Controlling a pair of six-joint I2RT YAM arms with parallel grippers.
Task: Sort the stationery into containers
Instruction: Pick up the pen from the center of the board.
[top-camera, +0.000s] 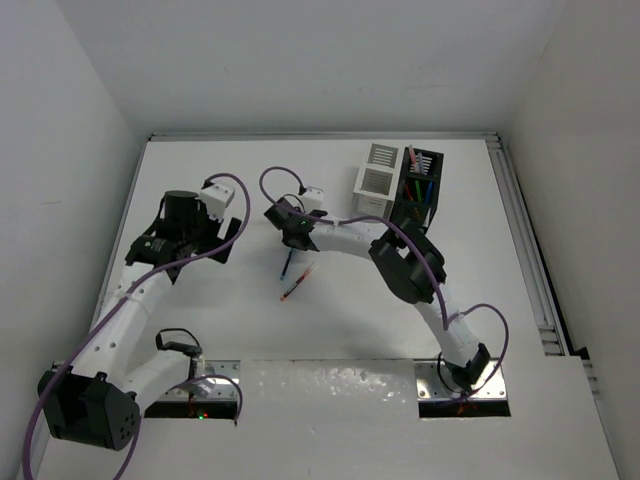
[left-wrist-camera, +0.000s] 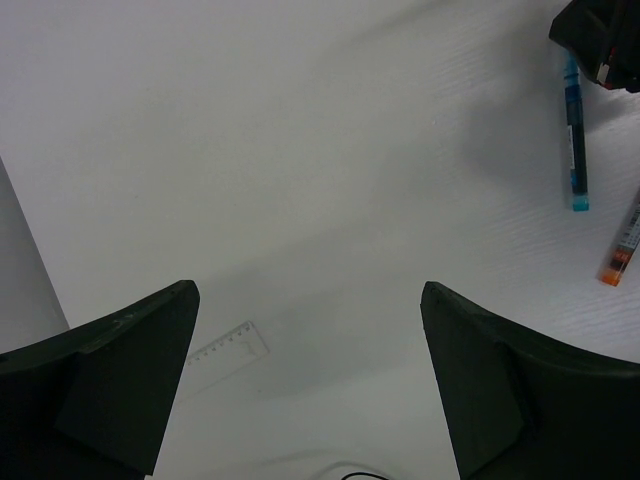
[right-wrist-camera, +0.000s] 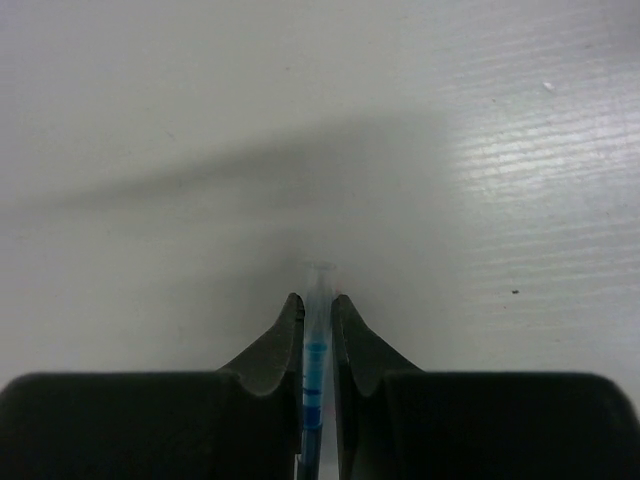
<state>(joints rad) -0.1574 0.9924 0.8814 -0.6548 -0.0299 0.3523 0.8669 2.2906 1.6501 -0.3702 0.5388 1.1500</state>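
You have a plain white bench (top-camera: 220, 330) boxed in by white walls (top-camera: 300, 60) on the left, back and right. A metal rail (top-camera: 525, 250) runs along its right edge. Your right end effector (right-wrist-camera: 316, 300) is pinched narrow on a blue pen (right-wrist-camera: 316, 355) near the middle of the bench; whether the pen is off the surface you cannot tell. An orange pen (top-camera: 298, 283) lies just beside it on the bare surface. Your left end effector (left-wrist-camera: 308, 300) stands wide with nothing between its fingers, over the bench to the left, with a clear ruler (left-wrist-camera: 228, 350) lying below it. At the back right, the white container (top-camera: 375, 190) and the black container (top-camera: 405, 212) stand side by side, touching, and the black one holds several pens (top-camera: 420, 185).
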